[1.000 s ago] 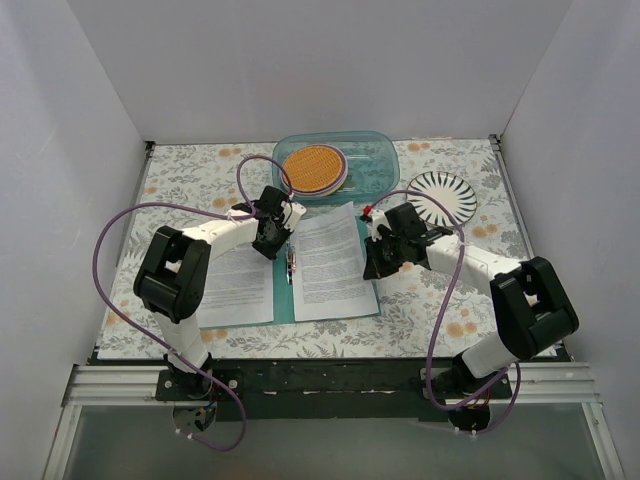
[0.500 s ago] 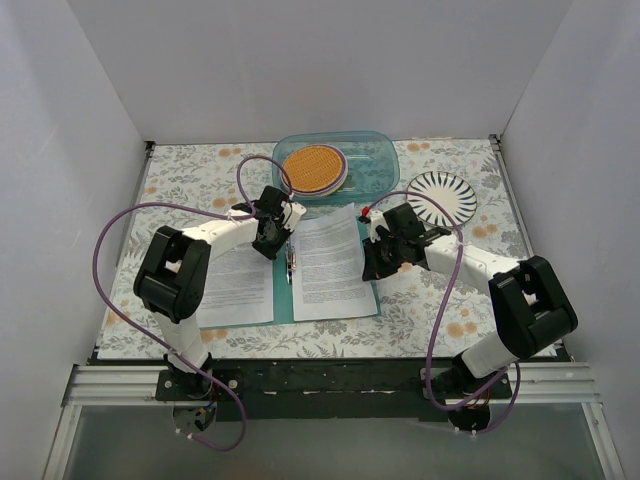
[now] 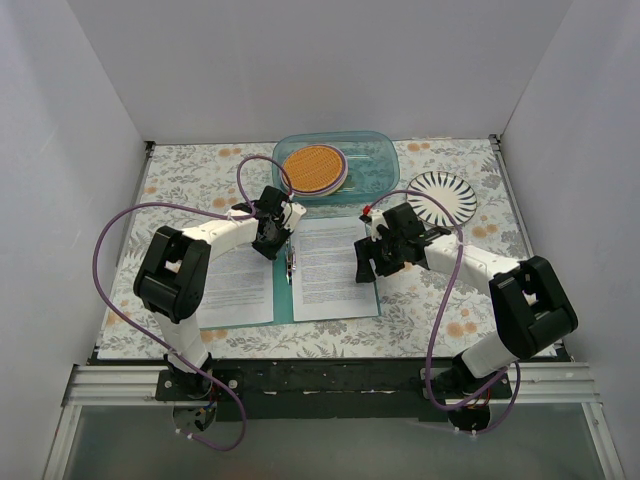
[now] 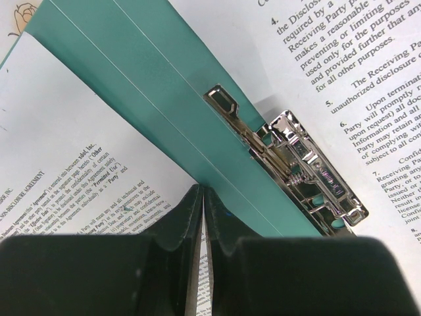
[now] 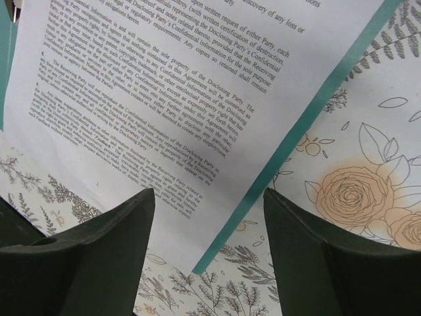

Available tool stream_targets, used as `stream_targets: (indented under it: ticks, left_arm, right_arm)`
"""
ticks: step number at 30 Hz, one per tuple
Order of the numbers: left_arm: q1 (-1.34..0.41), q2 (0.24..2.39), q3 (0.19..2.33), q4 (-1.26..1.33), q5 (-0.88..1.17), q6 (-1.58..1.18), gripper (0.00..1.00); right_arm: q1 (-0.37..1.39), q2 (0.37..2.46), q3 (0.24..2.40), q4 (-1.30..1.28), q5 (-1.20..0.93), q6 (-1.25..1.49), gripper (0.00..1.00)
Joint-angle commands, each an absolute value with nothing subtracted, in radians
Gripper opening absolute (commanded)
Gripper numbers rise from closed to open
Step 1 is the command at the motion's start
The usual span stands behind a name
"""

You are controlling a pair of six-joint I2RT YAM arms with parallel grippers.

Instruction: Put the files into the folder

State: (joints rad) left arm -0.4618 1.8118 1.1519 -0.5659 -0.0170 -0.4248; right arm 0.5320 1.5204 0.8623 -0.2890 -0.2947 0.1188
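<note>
Top external view shows the teal folder lying open in the middle of the table, with a printed sheet on each cover. On the left cover the left sheet lies flat, and it looks the same as one second ago. The left gripper stays low at the far end of the spine. In the left wrist view its fingers are pressed almost together, and only a thin slit of paper shows between them. I cannot tell if they really pinch that sheet or only rest on it. Just to the right of them the metal clip sits on the spine, at the left edge of the right sheet. Whether this edge is under the clip is not clear.

The change is on the right side. One second ago the right sheet lay turned, with its far right corner pointing toward the far side of the table. Now its edges run parallel to the spine, and a teal border shows along its right side. The right gripper has moved a little to the left and nearer. Its fingers are spread, and they hover above the near right corner of the sheet and the flowered table cover without holding anything.

I judge that both files are now squared on the folder. What remains is probably to fix them under the clip and to close the cover.
</note>
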Motion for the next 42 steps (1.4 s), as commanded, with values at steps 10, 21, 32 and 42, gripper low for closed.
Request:
stream_targets:
  ticks: [10,21,32,42]
  left_arm:
    - [-0.465,1.809,1.12,-0.632,0.035,-0.433,0.05]
    - [-0.554,1.847,1.15,-0.629,0.06,-0.5,0.05]
    - [-0.58,1.847,1.104,-0.597,0.081,-0.495,0.04]
    - [-0.557,1.764,1.201,-0.656,0.038,-0.529,0.06]
  right_arm:
    - [0.575,1.292,0.857,-0.223,-0.057,0.184,0.53]
    - [0.741,1.373,0.87,-0.062,0.115,0.23,0.06]
    - [0.824,1.35,0.698,0.126,0.264,0.366,0.01]
    - [0.827,1.532,0.819,0.199,0.245,0.353,0.01]
